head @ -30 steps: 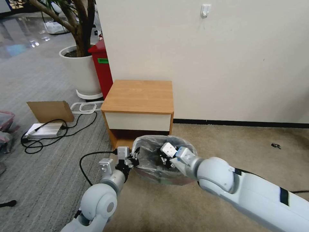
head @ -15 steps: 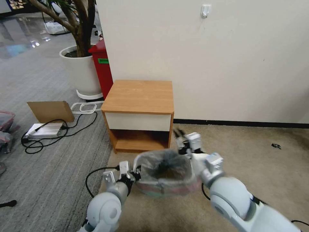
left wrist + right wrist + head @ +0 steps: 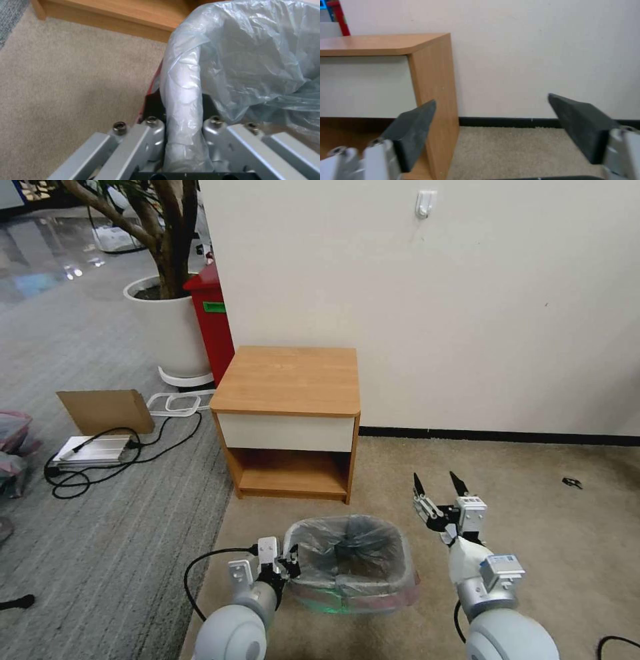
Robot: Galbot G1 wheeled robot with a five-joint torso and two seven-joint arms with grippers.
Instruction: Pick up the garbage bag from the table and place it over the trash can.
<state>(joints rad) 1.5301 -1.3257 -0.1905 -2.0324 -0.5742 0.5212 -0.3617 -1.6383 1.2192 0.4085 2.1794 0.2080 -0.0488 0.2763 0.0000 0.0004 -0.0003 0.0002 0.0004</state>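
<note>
The right claw (image 3: 440,485), wide open, has been pulled out of the garbage bag (image 3: 350,543) to its 3 o'clock, while the lined trash can (image 3: 353,597) is being gripped at 9 o'clock by the left claw (image 3: 288,567), so the task is looking nearly done.

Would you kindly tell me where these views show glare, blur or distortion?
Head view: glare on the glossy floor at top left, wall edge bowed by the lens. Left wrist view: sheen on the garbage bag, near gripper frame soft. Right wrist view: jaws slightly soft, table fairly clear.
</note>
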